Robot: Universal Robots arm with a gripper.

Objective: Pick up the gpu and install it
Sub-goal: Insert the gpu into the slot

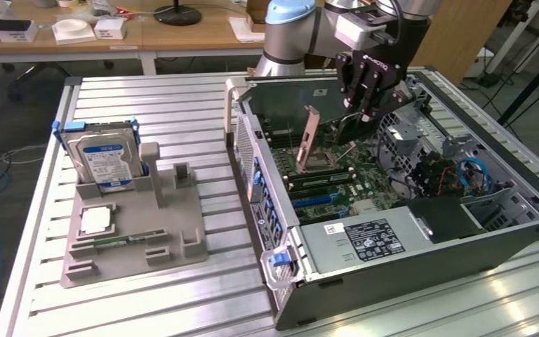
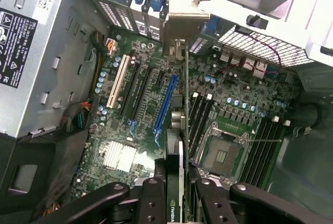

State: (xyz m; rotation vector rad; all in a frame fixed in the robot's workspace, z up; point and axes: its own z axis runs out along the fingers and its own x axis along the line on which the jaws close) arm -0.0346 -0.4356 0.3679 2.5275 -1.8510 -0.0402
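Desk: slotted metal, carries the open case lying on its side, board exposed.

Pincer is inside the case opening, over the board. Its jaws are partly closed and clamped on the top edge of the gpu.

The gpu hangs edge-down with its bracket toward the case's rear wall. The card runs alongside the blue slot, between that slot and the socket.

Judgement: pick-up done, card brought to the case. Install not done; the card looks unseated. Cannot tell whether its lower edge touches the board.
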